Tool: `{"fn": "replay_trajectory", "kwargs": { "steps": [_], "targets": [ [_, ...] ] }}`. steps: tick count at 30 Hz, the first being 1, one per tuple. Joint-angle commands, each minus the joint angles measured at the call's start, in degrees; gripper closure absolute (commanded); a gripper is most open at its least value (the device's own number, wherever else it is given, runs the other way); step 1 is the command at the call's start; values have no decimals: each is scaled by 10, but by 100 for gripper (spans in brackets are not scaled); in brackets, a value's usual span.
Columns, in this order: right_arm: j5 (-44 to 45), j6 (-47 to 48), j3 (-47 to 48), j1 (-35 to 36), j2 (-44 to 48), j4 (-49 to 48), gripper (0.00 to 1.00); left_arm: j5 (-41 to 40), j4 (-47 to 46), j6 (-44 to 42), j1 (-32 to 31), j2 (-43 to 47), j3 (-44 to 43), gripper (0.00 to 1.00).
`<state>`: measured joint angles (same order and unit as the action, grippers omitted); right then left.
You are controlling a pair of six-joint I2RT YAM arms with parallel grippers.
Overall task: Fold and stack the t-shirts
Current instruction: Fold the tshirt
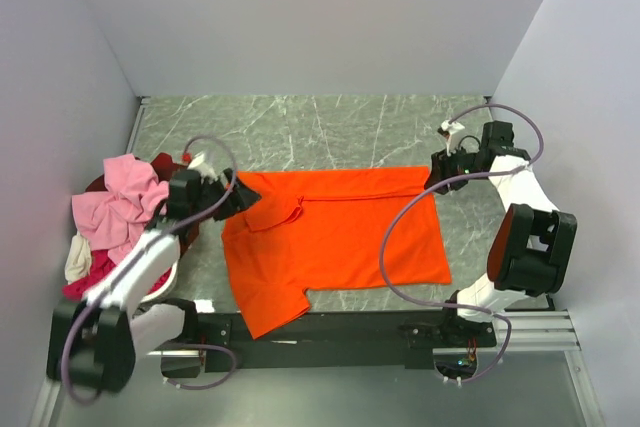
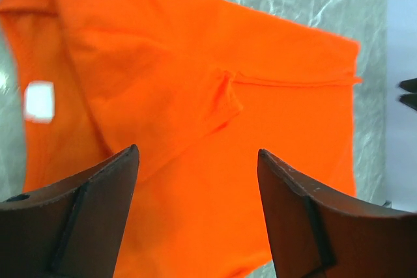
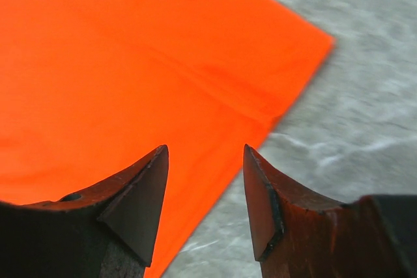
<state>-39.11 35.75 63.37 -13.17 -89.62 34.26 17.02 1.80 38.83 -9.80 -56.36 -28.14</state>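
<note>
The orange t-shirt lies spread on the marble table, its far long edge folded over toward the middle, one sleeve sticking out at the near left. It fills the left wrist view, where its white neck label shows, and the right wrist view. My left gripper is open and empty above the shirt's far left corner. My right gripper is open and empty above the shirt's far right corner. A pile of pink, magenta and cream t-shirts sits at the left.
The pile lies in a white round basket at the table's left edge. Grey walls close in the left, back and right. The black rail with the arm bases runs along the near edge. Bare marble lies behind the shirt.
</note>
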Motion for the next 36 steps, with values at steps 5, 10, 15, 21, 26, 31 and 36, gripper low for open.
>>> {"fn": "replay_trajectory", "kwargs": {
  "steps": [5,10,15,21,26,31,36],
  "targets": [
    [-91,64,18,17,36,100,44,15,72,-129,-77,-228,-187,32],
    [-21,-25,12,17,22,25,46,-144,66,-70,-80,-255,-223,45],
    [-3,-96,89,17,-72,14,50,-165,6,13,-3,-243,-212,42],
    [-19,-122,141,17,-125,20,53,-108,-25,54,63,-320,-234,45],
    [-7,-118,138,17,-133,19,53,-104,-28,52,67,-385,-272,48],
    [8,-125,149,17,-148,15,53,-122,-20,49,68,-424,-307,60],
    [11,-145,179,17,-171,18,53,-121,-22,45,68,-458,-321,65]
  ]
}}
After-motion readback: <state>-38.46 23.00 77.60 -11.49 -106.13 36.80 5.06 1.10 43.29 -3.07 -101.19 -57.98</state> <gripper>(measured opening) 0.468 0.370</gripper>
